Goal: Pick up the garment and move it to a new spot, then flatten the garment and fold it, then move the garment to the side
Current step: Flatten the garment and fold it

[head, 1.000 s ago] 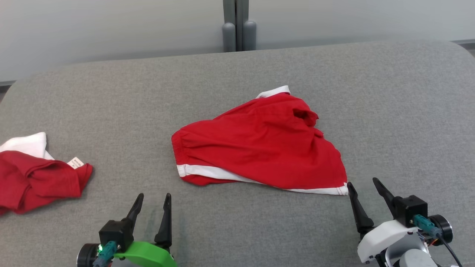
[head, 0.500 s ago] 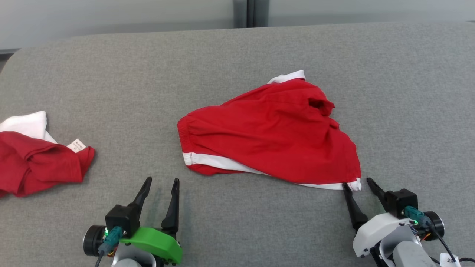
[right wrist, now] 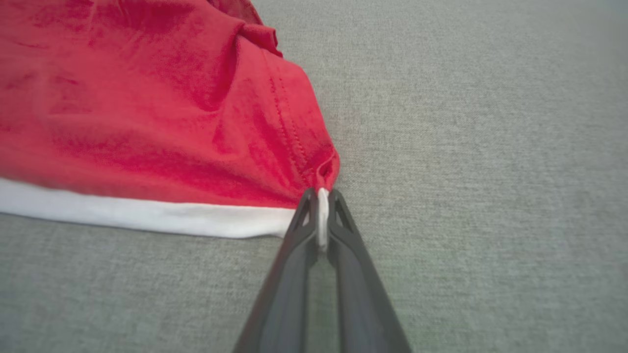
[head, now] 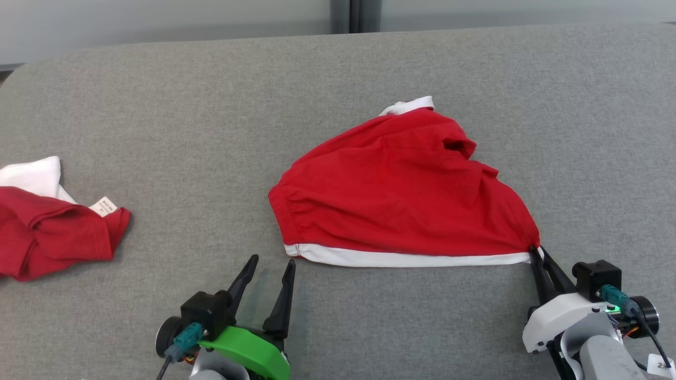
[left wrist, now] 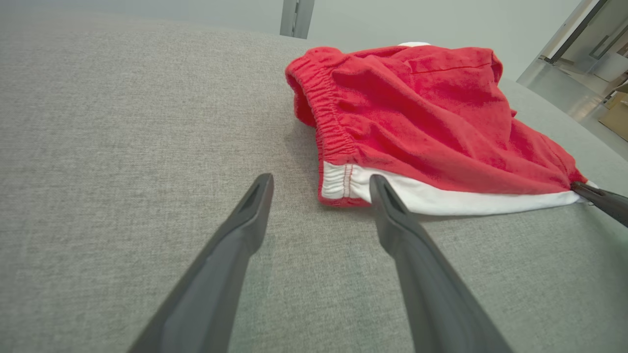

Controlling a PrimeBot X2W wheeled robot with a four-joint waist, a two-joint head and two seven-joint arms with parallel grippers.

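Right end effector (head: 535, 252) pinched tight on white hem corner of red shorts (head: 406, 195); left end effector (head: 273, 259) spread wide, empty.

This looks like a plain test room, maybe a robot lab. A big grey cloth-covered table with round corners (head: 158, 105) stands by a bare pale wall (head: 158, 16) with a dark grey post (head: 356, 16). Off to one side are a shiny pale floor (left wrist: 559, 83) and a brown cardboard box (left wrist: 619, 115).
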